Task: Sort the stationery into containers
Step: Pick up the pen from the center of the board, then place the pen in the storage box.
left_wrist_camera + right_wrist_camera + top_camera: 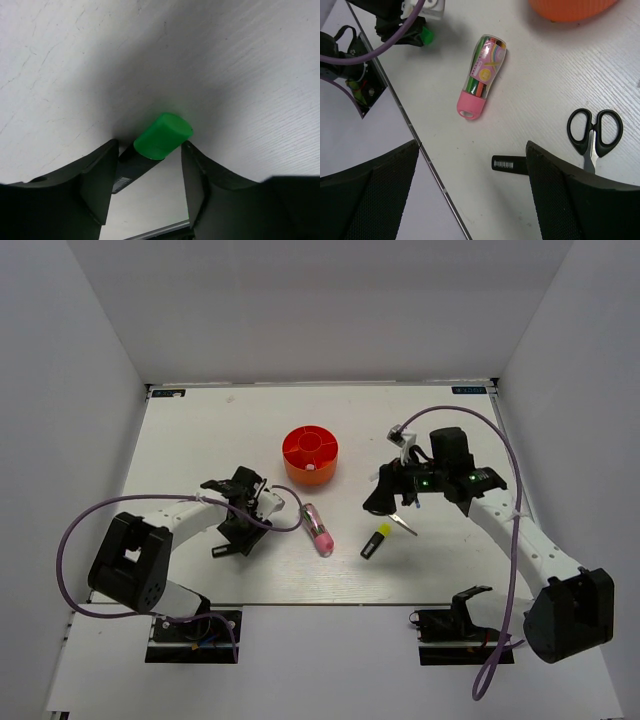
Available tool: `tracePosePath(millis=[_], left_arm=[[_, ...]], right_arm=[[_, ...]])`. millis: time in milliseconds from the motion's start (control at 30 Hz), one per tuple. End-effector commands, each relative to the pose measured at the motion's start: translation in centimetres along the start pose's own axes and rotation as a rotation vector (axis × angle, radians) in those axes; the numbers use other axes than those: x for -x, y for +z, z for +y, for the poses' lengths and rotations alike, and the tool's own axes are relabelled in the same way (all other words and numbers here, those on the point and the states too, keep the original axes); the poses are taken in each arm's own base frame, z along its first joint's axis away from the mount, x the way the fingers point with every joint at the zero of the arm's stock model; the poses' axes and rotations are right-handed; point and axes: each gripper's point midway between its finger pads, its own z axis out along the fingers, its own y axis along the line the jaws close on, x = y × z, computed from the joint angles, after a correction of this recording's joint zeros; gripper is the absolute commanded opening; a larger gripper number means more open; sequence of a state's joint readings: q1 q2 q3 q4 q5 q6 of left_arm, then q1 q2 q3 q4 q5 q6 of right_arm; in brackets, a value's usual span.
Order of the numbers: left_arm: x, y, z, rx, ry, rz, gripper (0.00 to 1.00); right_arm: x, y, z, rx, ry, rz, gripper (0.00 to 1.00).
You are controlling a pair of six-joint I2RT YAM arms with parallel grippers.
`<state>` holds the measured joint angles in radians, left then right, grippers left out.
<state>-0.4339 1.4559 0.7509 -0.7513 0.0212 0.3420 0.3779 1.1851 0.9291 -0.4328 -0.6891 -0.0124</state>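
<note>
Green marker (162,135) between jaws of the left tool (150,146), grip unclear; right tool (471,148) wide, empty.

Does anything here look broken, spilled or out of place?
Nothing looks broken or spilled. The pink-capped case of pens, yellow highlighter and scissors just lie loose on the table, outside the orange organiser. A green marker lies between the fingers of the left claw.

1 orange organiser (300,472), 1 scissors (594,131), 1 yellow highlighter (375,540), 1 pink-capped case of pens, 1 green marker (162,135), prob. just one, mostly hidden from above.
</note>
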Motion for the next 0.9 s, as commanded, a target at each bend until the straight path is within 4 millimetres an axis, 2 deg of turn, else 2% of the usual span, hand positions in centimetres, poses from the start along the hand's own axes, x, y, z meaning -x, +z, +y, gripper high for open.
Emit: tracePosePath(millis=[0, 100, 133, 167, 267, 300, 367, 400, 433, 467, 500, 533, 567, 600, 667, 700, 767, 833, 867], left_arm=[[-0.5, 0.7, 0.9, 0.050, 0.014, 0.022, 0.60], [-1.0, 1.1, 0.9, 0.063, 0.002, 0.035, 0.41], [-1.2, 1.2, 0.9, 0.067, 0.000, 0.038, 0.29], [-1.1, 1.2, 1.0, 0.074, -0.003, 0.029, 0.23], [-1.0, 0.9, 1.4, 0.096, -0.030, 0.032, 0.13], [0.3, 0.2, 1.8, 0.107, -0.050, -0.011, 0.10], [1.3, -0.8, 2.0, 0.116, -0.093, -0.048, 0.05], [3.5, -2.4, 2.5, 0.132, -0.104, -0.122, 0.02], [4.8, -3.6, 2.5, 0.131, -0.146, -0.182, 0.00], [5.9, -4.4, 2.4, 0.117, -0.166, -0.225, 0.00], [9.0, -7.1, 3.2, 0.132, -0.178, -0.340, 0.00], [10.9, -8.2, 2.8, 0.097, -0.230, -0.422, 0.00], [12.7, -9.8, 3.1, 0.096, -0.243, -0.495, 0.00], [15.4, -11.7, 3.9, 0.108, -0.257, -0.621, 0.00], [18.4, -14.1, 4.2, 0.063, -0.360, -0.750, 0.00], [21.0, -16.0, 5.3, 0.061, -0.394, -0.881, 0.00], [23.0, -16.3, 5.9, 0.015, -0.446, -0.941, 0.00], [26.1, -18.6, 7.7, 0.029, -0.491, -1.067, 0.00], [26.7, -18.1, 9.2, 0.069, -0.561, -1.080, 0.00]], right_arm=[[0.9, -0.8, 1.2, 0.053, 0.000, -0.061, 0.89], [1.0, -1.1, 1.2, 0.061, 0.008, -0.072, 0.87], [0.9, -1.2, 1.1, 0.068, 0.019, -0.072, 0.87], [1.0, -1.3, 1.0, 0.066, 0.024, -0.079, 0.87], [1.1, -1.6, 1.0, 0.076, 0.028, -0.088, 0.87], [0.9, -1.6, 0.8, 0.073, 0.031, -0.088, 0.87], [0.7, -1.5, 1.1, 0.079, -0.004, -0.079, 0.90], [0.5, -1.7, 0.7, 0.070, 0.014, -0.077, 0.90], [0.1, -1.7, 0.6, 0.075, -0.043, -0.067, 0.90], [0.1, -1.6, 0.2, 0.069, -0.086, -0.065, 0.81], [-0.2, -1.5, 0.1, 0.066, -0.106, -0.055, 0.58], [-0.6, -1.5, -0.5, 0.045, -0.130, -0.037, 0.01], [-0.7, -1.4, -1.2, 0.007, -0.141, -0.027, 0.00], [-0.9, -1.3, -1.8, -0.009, -0.155, -0.021, 0.00], [-1.2, -1.3, -3.2, -0.078, -0.151, -0.010, 0.00], [-1.0, -1.3, -3.5, -0.094, -0.152, -0.015, 0.00], [-1.2, -1.2, -3.8, -0.098, -0.149, -0.017, 0.00], [-1.4, -1.0, -3.8, -0.095, -0.141, -0.014, 0.00], [-1.4, -1.0, -3.9, -0.095, -0.140, -0.017, 0.00]])
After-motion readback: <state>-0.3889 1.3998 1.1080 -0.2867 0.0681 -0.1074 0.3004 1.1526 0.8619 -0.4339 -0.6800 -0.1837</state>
